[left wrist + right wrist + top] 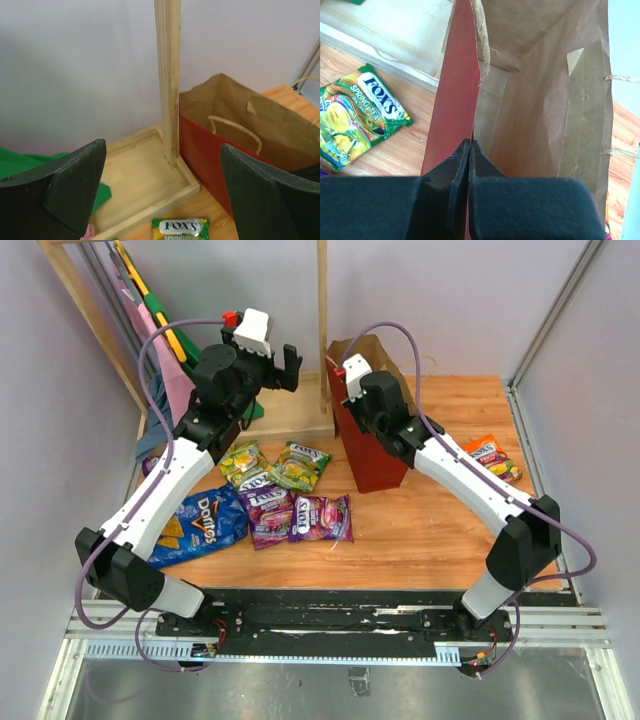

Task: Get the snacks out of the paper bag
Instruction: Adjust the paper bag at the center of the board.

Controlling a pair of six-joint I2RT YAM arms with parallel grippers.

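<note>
Tabletop wood [420, 530] is occupied by the upright paper bag [378, 462], dark red, its mouth open. To its left the blue Doritos bag [200, 525] and smaller candy packs [295, 502] are laid flat. The bag's rim is pinched by the right gripper [470, 143]. The left gripper [162, 150] is held spread wide.

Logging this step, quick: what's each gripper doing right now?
Left gripper: open, holding nothing.
Right gripper: closed, pinching the paper bag by its side wall at the rim.
</note>
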